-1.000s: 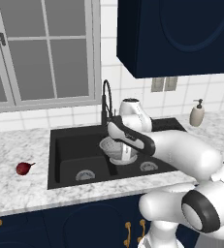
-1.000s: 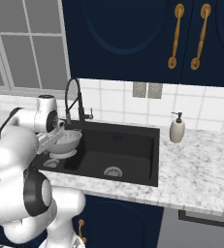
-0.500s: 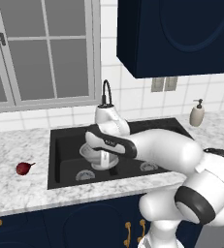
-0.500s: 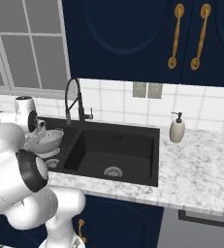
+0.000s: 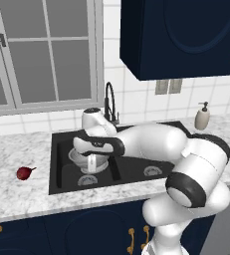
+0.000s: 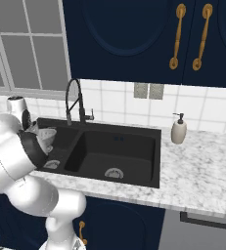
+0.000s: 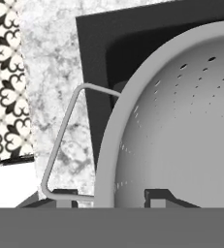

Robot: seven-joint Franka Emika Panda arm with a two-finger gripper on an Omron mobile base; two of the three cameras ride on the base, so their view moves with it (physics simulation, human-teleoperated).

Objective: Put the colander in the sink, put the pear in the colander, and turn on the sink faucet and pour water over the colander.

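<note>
The colander [image 5: 78, 156], a light grey perforated bowl, hangs low over the left basin of the black sink [image 5: 136, 172]. My gripper [image 5: 92, 161] is shut on its rim, one finger inside the bowl and one outside. The hand view shows the colander [image 7: 181, 121] from close up, its wire handle [image 7: 60, 145] at the left, and the gripper [image 7: 108, 199] pinching the rim. From the right base view the colander [image 6: 46, 138] peeks out beside my arm. The dark red pear [image 5: 24, 173] lies on the counter left of the sink. No water runs from the black faucet [image 5: 109, 102] behind the basins.
A white soap dispenser [image 5: 202, 117] stands on the marbled counter [image 5: 17, 194] at the back right. The window sits behind the sink, and dark blue cabinets hang above on the right. The right basin [image 6: 114, 151] holds nothing.
My arm has swung left across the sink, carrying the colander from near the divider to over the left basin. The pear has not moved.
</note>
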